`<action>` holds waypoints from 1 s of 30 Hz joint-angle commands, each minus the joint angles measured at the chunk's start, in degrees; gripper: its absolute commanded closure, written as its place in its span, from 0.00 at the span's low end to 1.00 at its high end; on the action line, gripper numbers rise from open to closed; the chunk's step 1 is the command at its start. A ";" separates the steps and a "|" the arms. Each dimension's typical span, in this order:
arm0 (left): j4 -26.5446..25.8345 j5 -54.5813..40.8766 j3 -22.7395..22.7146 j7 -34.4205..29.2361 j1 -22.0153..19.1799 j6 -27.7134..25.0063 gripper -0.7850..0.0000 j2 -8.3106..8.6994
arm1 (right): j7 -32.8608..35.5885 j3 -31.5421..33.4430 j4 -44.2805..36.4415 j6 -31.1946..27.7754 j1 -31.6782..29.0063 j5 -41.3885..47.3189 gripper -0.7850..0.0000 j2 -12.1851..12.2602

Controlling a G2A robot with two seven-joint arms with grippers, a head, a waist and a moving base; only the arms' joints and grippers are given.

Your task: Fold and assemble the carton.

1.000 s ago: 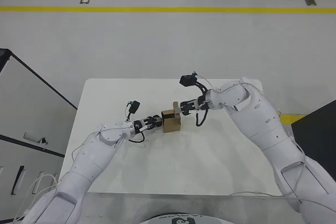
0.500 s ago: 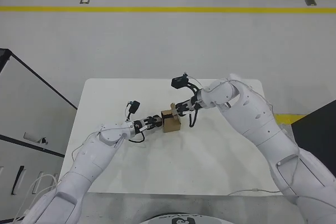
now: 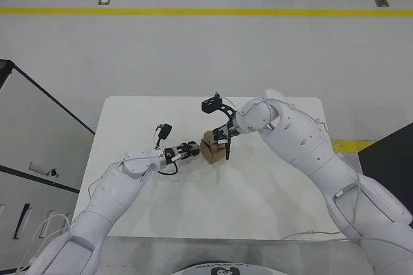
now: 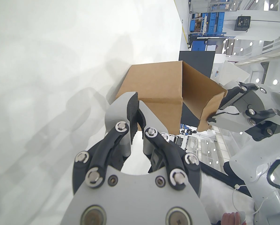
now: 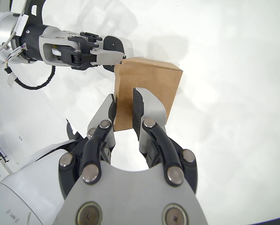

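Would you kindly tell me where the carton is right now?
In the top view the carton is near the middle of the table, between the left gripper and the right gripper.

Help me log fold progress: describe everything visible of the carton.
The carton is small, plain brown cardboard, partly opened into a box shape with crisp corner folds and one hollow, open side. It is over the middle of the white table. The left gripper is shut and empty beside the carton, and the right gripper has its part-open fingers around a panel's edge. The carton rests on the table.
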 commanded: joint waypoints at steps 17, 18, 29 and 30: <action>-1.60 -0.31 0.15 -0.36 1.01 0.23 1.00 -0.03 | 2.07 -1.95 -3.69 -0.33 0.35 -8.45 0.84 -0.34; -1.98 -0.35 0.19 -0.77 1.21 0.29 1.00 -0.01 | 2.18 -1.93 -3.78 -0.37 0.34 -8.72 0.86 -0.34; -3.78 -0.93 0.74 -1.48 2.00 0.46 1.00 -0.31 | 3.24 -2.07 -4.15 -0.85 0.32 -10.78 0.95 -0.60; -3.75 -0.80 0.77 -1.41 1.97 0.45 1.00 -0.32 | 3.28 -2.14 -4.25 -0.89 0.30 -11.02 0.95 -0.64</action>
